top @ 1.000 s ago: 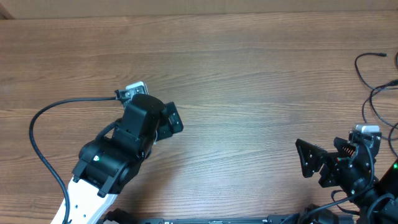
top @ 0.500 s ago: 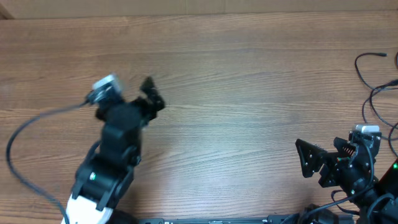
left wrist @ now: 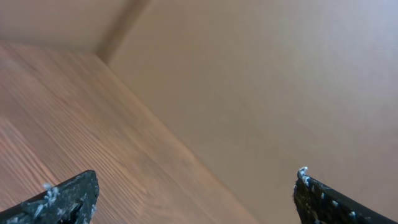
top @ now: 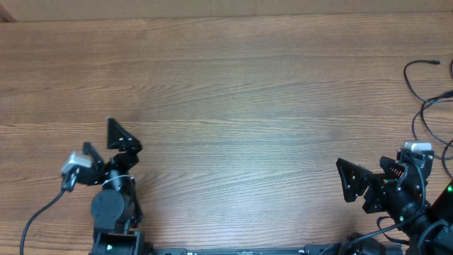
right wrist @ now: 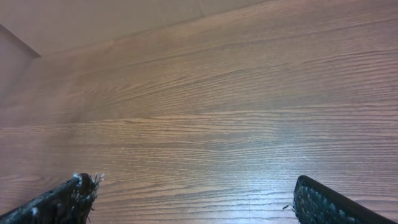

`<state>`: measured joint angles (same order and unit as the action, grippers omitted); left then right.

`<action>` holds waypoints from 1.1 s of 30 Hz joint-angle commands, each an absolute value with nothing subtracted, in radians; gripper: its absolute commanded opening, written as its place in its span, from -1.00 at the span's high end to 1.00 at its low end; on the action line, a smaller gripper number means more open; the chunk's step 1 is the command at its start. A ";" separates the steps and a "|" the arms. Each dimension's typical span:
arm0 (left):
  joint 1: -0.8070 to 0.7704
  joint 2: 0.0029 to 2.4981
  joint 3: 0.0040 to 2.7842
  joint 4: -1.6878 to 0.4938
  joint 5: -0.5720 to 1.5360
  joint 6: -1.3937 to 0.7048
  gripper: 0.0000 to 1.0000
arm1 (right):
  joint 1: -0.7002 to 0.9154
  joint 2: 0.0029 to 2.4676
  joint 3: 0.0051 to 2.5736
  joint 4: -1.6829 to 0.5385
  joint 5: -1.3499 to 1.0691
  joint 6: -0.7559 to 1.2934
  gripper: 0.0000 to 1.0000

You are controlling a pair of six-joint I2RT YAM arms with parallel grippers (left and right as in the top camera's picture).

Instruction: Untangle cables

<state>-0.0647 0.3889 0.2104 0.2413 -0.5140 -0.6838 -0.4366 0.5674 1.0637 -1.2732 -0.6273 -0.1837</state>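
Observation:
The cables (top: 408, 74) are thin black cords in loose loops at the far right edge of the wooden table (top: 255, 92), with a small plug end (top: 433, 62) near the top right; part of them runs out of view. My right gripper (top: 358, 190) is open and empty at the bottom right, left of the cables and apart from them. My left gripper (top: 103, 142) is open and empty at the bottom left, far from the cables. The left wrist view shows my open left gripper (left wrist: 196, 175) over bare table and wall. The right wrist view shows my open right gripper (right wrist: 193, 180) over bare wood.
The left arm's own thicker black cable (top: 35, 212) curves off the wrist camera at the bottom left. The table's far edge (top: 226, 17) meets a plain wall. The right arm's base (top: 417, 212) sits at the bottom right corner.
My left arm has swung farther to the left over the table, turning its open gripper as it went. The right arm and cables have not moved.

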 commanded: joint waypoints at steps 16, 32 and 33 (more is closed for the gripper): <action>0.058 0.002 0.060 0.315 -0.508 -0.680 -0.99 | -0.431 0.562 1.059 -1.269 -0.630 -0.181 -1.00; -0.006 0.002 0.004 -0.039 -0.511 -0.684 -0.99 | -0.431 0.562 1.059 -1.269 -0.630 -0.181 -1.00; -0.006 0.003 0.004 -0.049 -0.490 -0.622 -0.99 | -0.431 0.562 1.059 -1.269 -0.630 -0.181 -0.99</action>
